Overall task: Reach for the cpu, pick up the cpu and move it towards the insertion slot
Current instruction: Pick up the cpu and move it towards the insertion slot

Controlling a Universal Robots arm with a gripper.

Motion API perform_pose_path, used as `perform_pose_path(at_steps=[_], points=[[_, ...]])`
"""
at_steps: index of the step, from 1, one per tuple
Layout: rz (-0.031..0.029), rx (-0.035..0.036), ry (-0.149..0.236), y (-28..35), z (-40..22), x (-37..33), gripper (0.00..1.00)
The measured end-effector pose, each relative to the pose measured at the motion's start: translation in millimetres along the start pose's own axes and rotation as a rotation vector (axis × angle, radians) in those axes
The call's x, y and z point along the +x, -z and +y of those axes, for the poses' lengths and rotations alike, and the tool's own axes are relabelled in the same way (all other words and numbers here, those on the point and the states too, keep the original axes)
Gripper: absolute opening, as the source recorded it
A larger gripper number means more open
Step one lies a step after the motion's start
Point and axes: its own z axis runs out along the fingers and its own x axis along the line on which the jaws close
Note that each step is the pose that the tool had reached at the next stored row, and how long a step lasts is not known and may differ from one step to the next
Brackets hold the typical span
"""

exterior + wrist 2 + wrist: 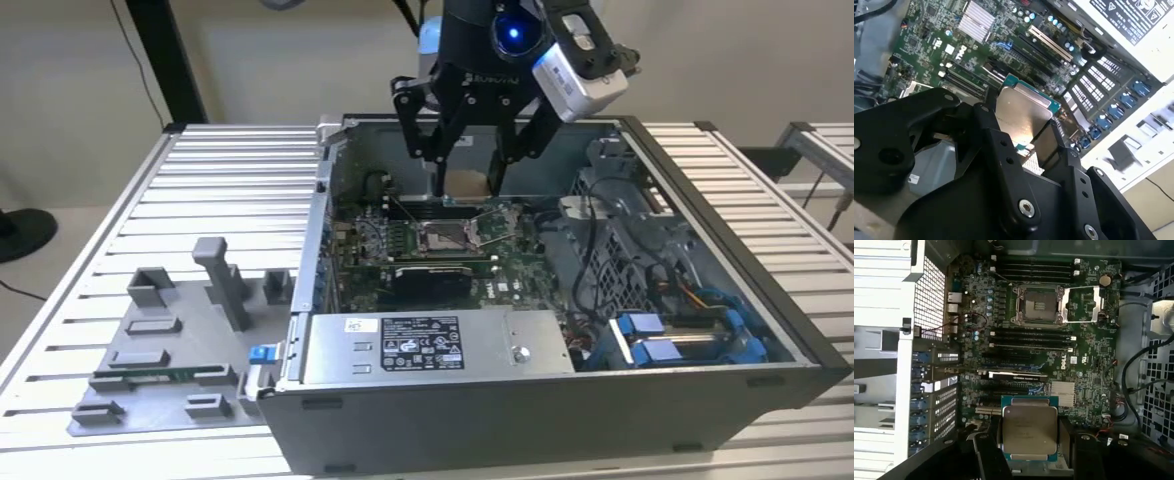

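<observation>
arm: black, blue light | claw [466, 170]: black linked fingers, silver screws | grey-white wrist camera [578, 68]

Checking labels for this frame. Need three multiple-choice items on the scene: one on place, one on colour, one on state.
1. Where is the chip?
A. seated in the socket
B. between the pincer fingers, above the board
C. on the grey tray outside the case

2. What colour is the chip's rim?
A. green
B. red
C. yellow

3. What state is the socket in?
A. lid shut over a chip
B. hidden under a cooler
C. frame swung open, centre bare

Answers:
1 B, both wrist views show the pincer clamped on it over the board.
2 A, a green edge frames the silver top.
3 C, the first wrist view shows the frame folded aside and the centre uncovered.
</observation>
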Motion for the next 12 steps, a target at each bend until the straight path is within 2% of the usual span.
perform_pose_path(at_steps=[12], points=[[-0.0007, -0.0005, -0.014, 0.1, -0.2, -28.6, 0.00]])
